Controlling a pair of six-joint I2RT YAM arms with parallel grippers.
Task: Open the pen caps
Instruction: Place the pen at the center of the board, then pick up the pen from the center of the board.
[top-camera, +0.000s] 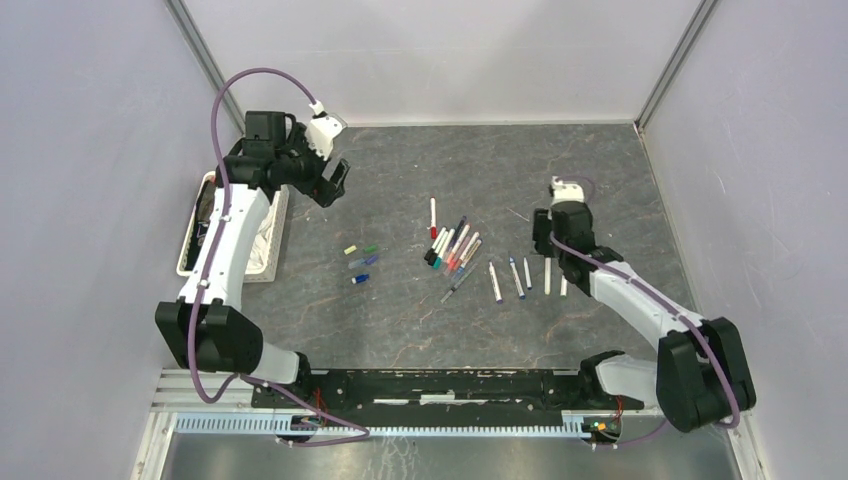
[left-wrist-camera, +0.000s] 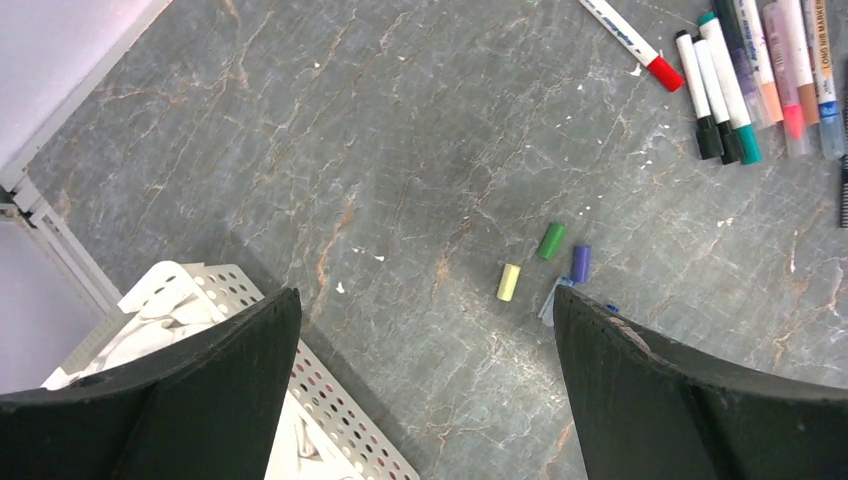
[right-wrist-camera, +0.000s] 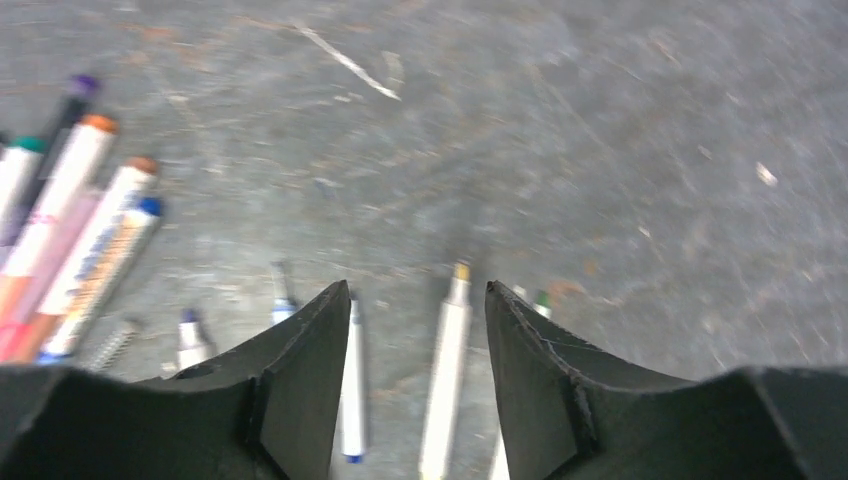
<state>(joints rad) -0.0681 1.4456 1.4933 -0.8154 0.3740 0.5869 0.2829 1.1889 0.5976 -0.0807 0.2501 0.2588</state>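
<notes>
The left pincer (left-wrist-camera: 422, 300) hangs high above the dark grey marbled counter (top-camera: 400, 320). Its black fingers (left-wrist-camera: 200, 390) are spread wide with nothing between them. Right below it lie the loose little plastic caps: a short yellow tube cap (left-wrist-camera: 509, 282), a green cap (left-wrist-camera: 551, 241) and a purple cap (left-wrist-camera: 580, 263), all close together. The top view adds a blue cap (top-camera: 360, 279) just nearer the arms. A white perforated plastic basket (top-camera: 276, 255) sits at the counter's left edge, partly under the left arm.

Mid-counter, a bunch of white-barrelled marker pens (top-camera: 452, 246) lies side by side, coloured caps on. A red-capped pen (top-camera: 433, 215) lies just beyond them. To their right, a row of uncapped white pens (top-camera: 520, 277) lies roughly parallel.

The right pincer (right-wrist-camera: 416, 290) is down low over that row, jaws apart and clamped on nothing. A white pen with a yellowish tip (right-wrist-camera: 447, 360) lies on the counter in the gap between them, though that wrist view is blurred. A green-tipped pen (right-wrist-camera: 541, 300) peeks out beside the right-hand finger.
</notes>
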